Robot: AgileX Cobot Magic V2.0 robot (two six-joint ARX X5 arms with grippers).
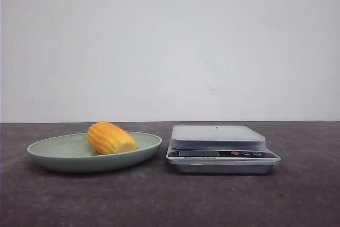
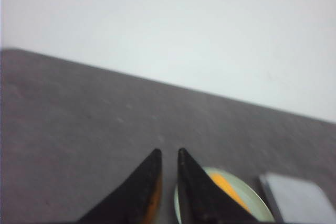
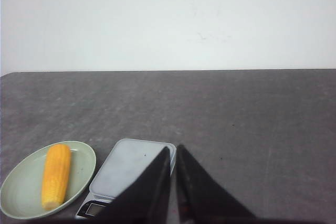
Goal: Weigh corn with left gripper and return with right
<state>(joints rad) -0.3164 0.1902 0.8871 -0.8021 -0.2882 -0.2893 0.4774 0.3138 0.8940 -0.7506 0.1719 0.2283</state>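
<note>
Yellow-orange corn (image 1: 111, 138): lying in pale green plate (image 1: 64, 159), left of kitchen scale (image 1: 220, 150), staged for weighing. Left pincer (image 2: 169, 156), right pincer (image 3: 174, 153): both nearly closed, empty, raised above dark counter (image 1: 159, 200).

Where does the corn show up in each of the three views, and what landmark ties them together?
Front view: the corn lies on the green plate, left of the scale.
Left wrist view: only a sliver of it shows, behind the left gripper.
Right wrist view: it lies lengthwise on the plate, beside the scale.
Shared landmark: the plate next to the scale.
</note>
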